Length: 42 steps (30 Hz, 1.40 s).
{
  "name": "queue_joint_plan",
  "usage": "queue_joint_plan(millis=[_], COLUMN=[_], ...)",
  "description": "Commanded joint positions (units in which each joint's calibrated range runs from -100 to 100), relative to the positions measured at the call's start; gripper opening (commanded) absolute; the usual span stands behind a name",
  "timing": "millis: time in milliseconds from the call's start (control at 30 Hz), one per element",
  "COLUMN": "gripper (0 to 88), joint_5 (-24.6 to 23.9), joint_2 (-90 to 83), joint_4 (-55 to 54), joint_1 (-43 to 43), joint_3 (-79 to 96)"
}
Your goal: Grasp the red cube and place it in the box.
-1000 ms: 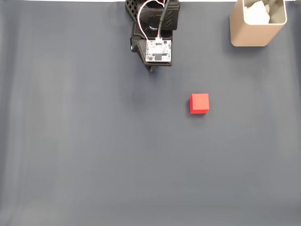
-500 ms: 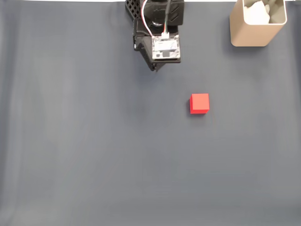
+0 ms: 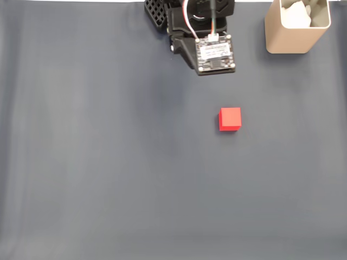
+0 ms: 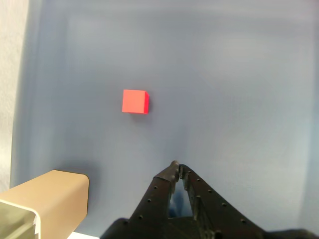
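Cube first: the red cube (image 3: 230, 118) sits flat on the grey worktop (image 3: 97, 162), well apart from the box (image 3: 296, 27), down and to its left in the fixed view. It looks light, stiff and matte; opposite side faces suit gripping. No long axis. The claw (image 4: 175, 165) appears clenched, empty.

A dark grey-blue cloth (image 3: 108, 173) covers the table, with faint vertical creases.

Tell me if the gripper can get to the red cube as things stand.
Probably yes. The red cube sits alone on the dark mat, nothing between it and the gripper, whose fingertips meet. The box stands off aside.
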Motion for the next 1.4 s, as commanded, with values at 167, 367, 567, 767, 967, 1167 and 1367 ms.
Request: queue_joint_plan(millis=[167, 367, 567, 767, 967, 1167, 1367], gripper=[4.6, 6.9, 12.5, 19.9, 29.2, 34.5, 37.5], joint_5=[-4.5, -5.0, -5.4, -5.5, -5.7, -6.3, -6.1], joint_2=[9.3, 12.9, 15.1, 16.9, 19.1, 21.3, 22.8], joint_4=[5.9, 5.1, 3.2, 0.5, -2.6, -5.6, -9.7], joint_1=[-6.7, -8.3, -9.3, -9.8, -9.9, -10.0, -9.5], joint_3=[-13.3, -16.4, -16.7, -16.5, -16.1, -15.1, -12.4])
